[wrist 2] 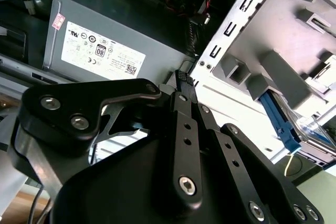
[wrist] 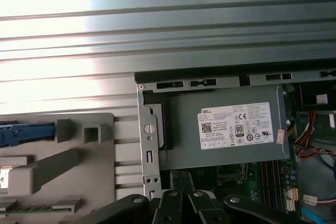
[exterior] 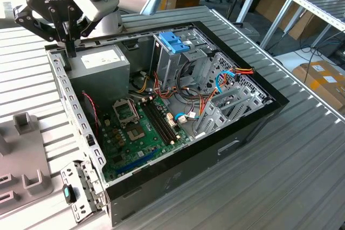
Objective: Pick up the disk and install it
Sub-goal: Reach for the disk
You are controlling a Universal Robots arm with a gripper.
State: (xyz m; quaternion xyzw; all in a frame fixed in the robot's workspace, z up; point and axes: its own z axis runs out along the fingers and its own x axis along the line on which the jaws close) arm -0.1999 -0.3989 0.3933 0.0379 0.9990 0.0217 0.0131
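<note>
The disk lies in a grey holder beside the computer case. Its blue side rail (wrist 2: 279,125) and a strip of its silver body (wrist 2: 316,131) show in the second wrist view. The blue rail (wrist: 26,132) also appears at the picture's edge in the first wrist view. My gripper (exterior: 69,51) hangs over the case's back corner at the exterior view's left, next to the power supply (exterior: 99,62). Its black fingers (wrist 2: 185,98) lie together, shut, with nothing between them. The gripper is well apart from the disk.
The open computer case (exterior: 253,127) lies on a ribbed metal table (exterior: 302,176). Inside are a green motherboard (exterior: 135,133), loose cables and a metal drive cage with a blue handle (exterior: 174,41). The grey holder (exterior: 24,160) sits at the exterior view's left. Desks and cardboard boxes stand behind.
</note>
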